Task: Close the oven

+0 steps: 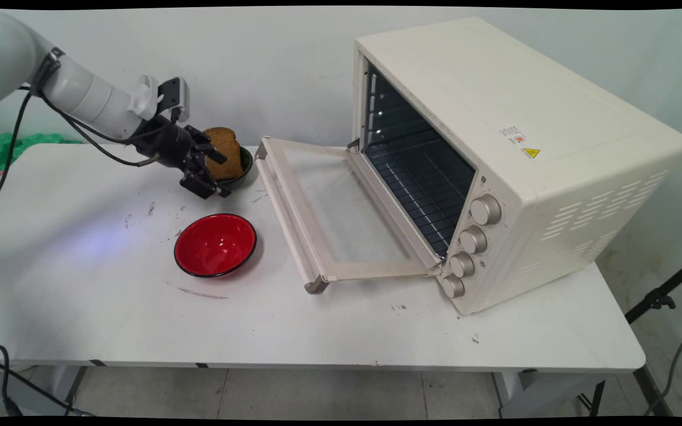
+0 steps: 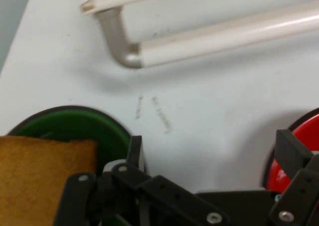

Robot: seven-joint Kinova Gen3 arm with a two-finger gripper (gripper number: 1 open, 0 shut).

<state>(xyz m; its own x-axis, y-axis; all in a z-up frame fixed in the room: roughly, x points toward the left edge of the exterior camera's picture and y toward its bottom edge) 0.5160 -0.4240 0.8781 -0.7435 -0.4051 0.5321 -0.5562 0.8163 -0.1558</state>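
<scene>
End effector [image 1: 209,173] open beside bread [image 1: 225,152] — green bowl [image 2: 75,127] rim close.

We record a white arm [image 1: 80,94] of rounded, tubular links, with a dark band around one joint. Black cables [image 1: 89,139] run loose beneath it and hang down at the left. A small black-and-white box [image 1: 173,94] is mounted at the wrist. The pincer [image 1: 214,173] is black throughout, built of jointed linkage bars. In the hand view we note silver screw heads [image 2: 214,217] on its linkage.
</scene>
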